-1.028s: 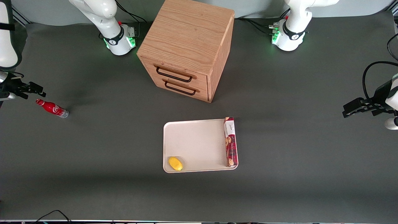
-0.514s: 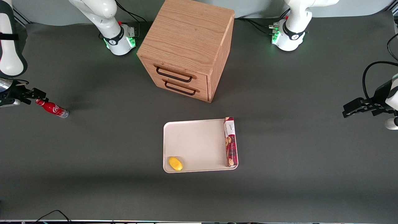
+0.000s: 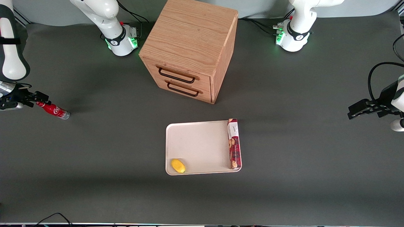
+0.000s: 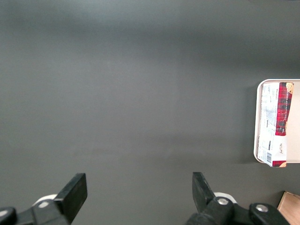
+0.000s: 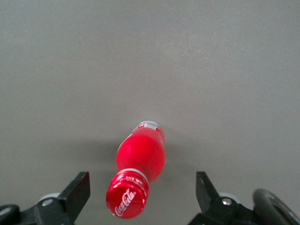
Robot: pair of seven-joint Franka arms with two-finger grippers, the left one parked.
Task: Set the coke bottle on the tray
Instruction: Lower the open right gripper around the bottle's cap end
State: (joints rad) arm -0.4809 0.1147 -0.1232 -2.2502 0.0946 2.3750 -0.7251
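Note:
The coke bottle (image 3: 56,111) is red with white script and a silvery base. It stands on the dark table toward the working arm's end. The right wrist view looks down on its red cap and body (image 5: 140,157). My right gripper (image 3: 36,99) is open above the bottle's top. In the right wrist view the gripper (image 5: 142,187) has its fingertips (image 5: 79,185) on either side of the cap, apart from it. The cream-white tray (image 3: 199,145) lies near the table's middle, well away from the bottle, and its edge shows in the left wrist view (image 4: 257,140).
A long red biscuit box (image 3: 234,143) lies along one edge of the tray, and a yellow lemon (image 3: 178,165) sits in the tray corner nearest the camera. A wooden two-drawer cabinet (image 3: 189,41) stands farther from the camera than the tray.
My right gripper has moved nearer to the camera and onto the bottle's top, so the cap now lies between its open fingers. The bottle has not moved.

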